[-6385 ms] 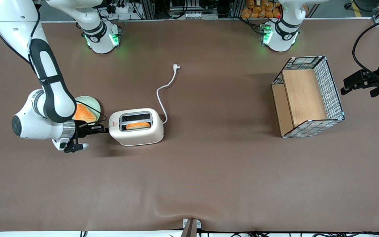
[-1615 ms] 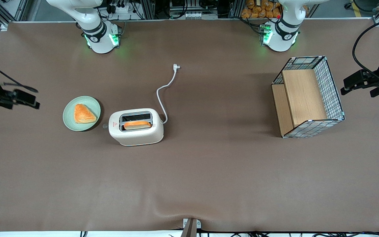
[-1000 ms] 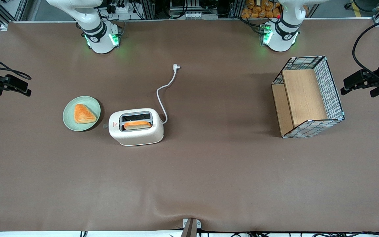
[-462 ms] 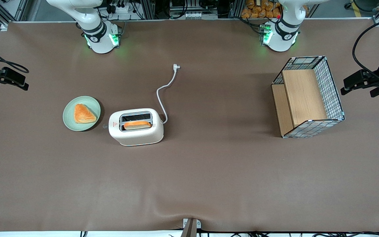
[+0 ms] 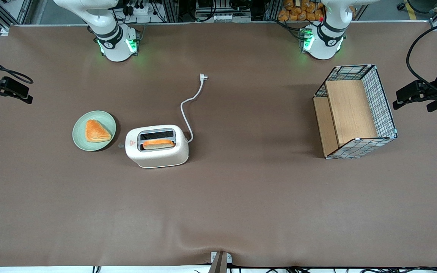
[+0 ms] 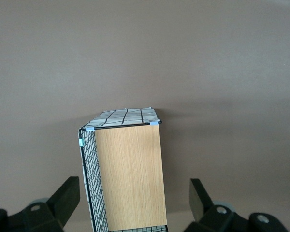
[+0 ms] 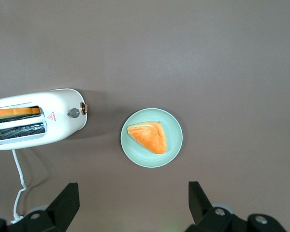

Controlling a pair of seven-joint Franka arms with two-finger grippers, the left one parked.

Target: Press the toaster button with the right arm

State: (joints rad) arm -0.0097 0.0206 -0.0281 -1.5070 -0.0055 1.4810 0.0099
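The cream-white toaster stands on the brown table with a slice of toast in the slot nearer the front camera. Its small grey toaster button sticks out of the end that faces the green plate. The right arm's gripper hangs high above the table at the working arm's end, well away from the toaster. It is open with its black fingers wide apart and nothing between them.
A green plate with an orange pastry lies beside the toaster's button end. The white cord runs from the toaster to a loose plug. A wire basket with a wooden shelf stands toward the parked arm's end.
The gripper, earlier down at the toaster's button end, has pulled away and risen to the working arm's end of the table. In the last half second it has hardly moved.
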